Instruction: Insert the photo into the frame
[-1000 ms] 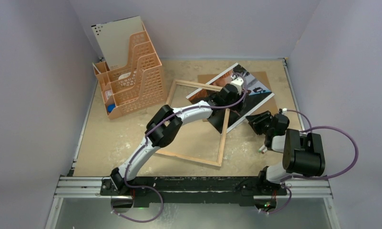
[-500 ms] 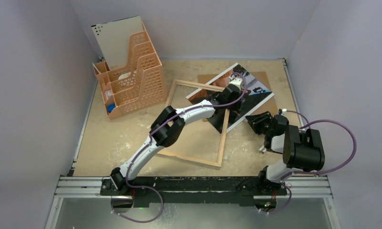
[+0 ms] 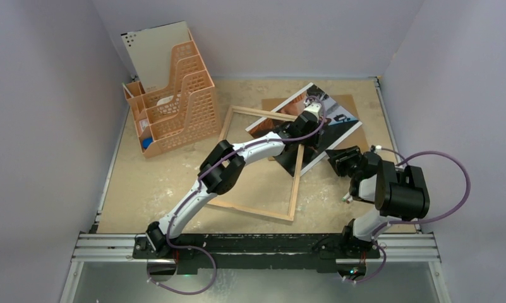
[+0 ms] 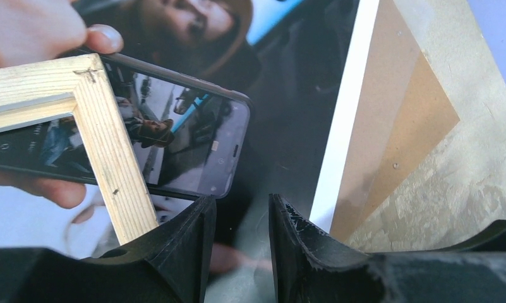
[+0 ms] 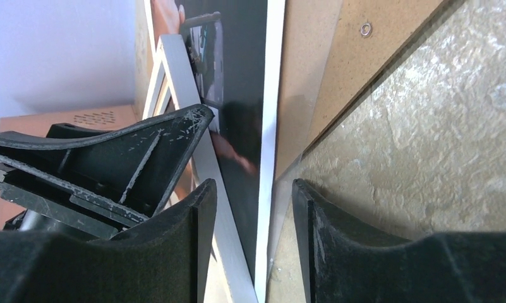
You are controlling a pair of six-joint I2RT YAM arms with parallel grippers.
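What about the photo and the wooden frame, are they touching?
Touching. The left wrist view shows a corner of the frame lying right on the photo, no gap.

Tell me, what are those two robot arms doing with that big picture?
They are working on getting the photo into the frame. The photo lies partly on a brown backing sheet, and the frame's wooden corner sits over part of it, so it is not in yet. The left gripper is open, low over the photo beside that corner. The right gripper is open too, its fingers straddling the photo's white edge.
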